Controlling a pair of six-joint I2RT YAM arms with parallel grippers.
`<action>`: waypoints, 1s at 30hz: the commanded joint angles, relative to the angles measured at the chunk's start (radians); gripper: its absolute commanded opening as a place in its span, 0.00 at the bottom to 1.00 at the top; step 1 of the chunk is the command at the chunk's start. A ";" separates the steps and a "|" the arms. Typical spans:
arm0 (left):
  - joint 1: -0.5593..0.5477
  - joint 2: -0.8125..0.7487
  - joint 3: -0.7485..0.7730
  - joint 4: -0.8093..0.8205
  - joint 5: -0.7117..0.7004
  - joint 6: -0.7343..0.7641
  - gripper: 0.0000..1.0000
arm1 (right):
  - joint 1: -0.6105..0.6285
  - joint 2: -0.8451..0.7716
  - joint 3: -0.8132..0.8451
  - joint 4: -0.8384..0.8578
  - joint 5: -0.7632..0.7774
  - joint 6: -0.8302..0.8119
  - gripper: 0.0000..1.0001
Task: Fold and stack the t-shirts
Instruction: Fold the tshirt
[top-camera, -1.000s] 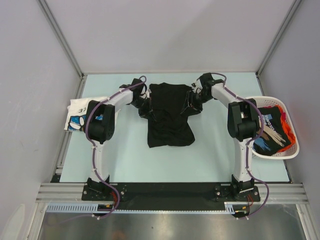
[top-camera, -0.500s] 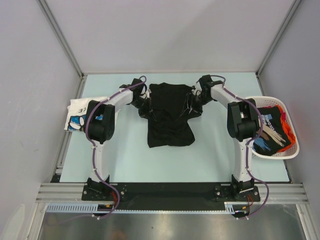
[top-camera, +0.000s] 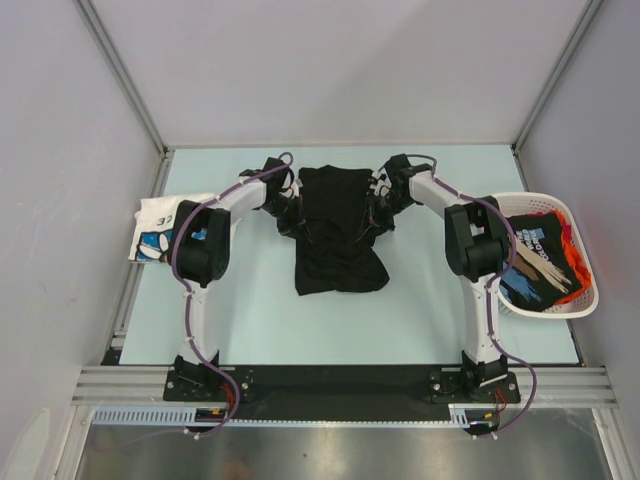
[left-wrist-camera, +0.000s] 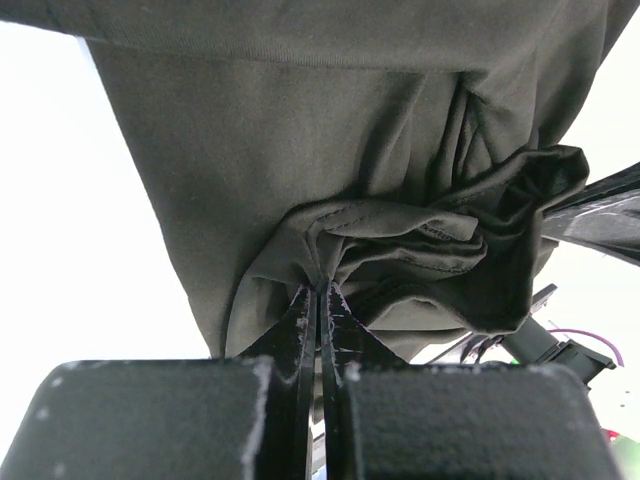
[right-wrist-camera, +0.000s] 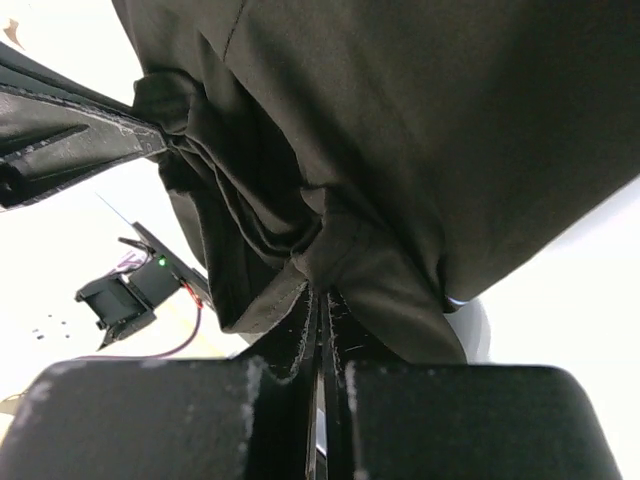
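Since the black t-shirt (top-camera: 340, 235) lying mid-desk (top-camera: 420, 310) is light, limp cloth that sags and bunches, edge grips look best, and the left fingers (left-wrist-camera: 298, 325) and right fingers (right-wrist-camera: 302, 325) are each pinched tight on gathered folds at its sides.

I look down on a pale mint table (top-camera: 420, 310) boxed in by three plain grey-white panels: a back wall (top-camera: 340, 70), a left wall (top-camera: 60, 200) and a right wall (top-camera: 600, 120). Slim aluminium posts (top-camera: 120, 75) run up the two back corners. Along the near edge I see a silver aluminium rail (top-camera: 130, 383), a white slotted cable duct (top-camera: 150, 414) and, below that, a sheet of brushed metal (top-camera: 340, 455). The light is soft and even, without hard shadows. In my wrist views the tabletop washes out to near white.
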 joint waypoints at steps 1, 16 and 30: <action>-0.006 0.003 0.043 -0.010 -0.016 0.002 0.00 | -0.010 -0.017 0.060 -0.012 0.000 -0.008 0.00; 0.029 -0.020 0.135 -0.022 -0.125 -0.050 0.00 | -0.041 -0.101 0.021 0.135 0.132 0.082 0.00; 0.047 0.090 0.361 -0.100 -0.176 -0.098 0.00 | -0.045 -0.049 0.003 0.236 0.159 0.156 0.00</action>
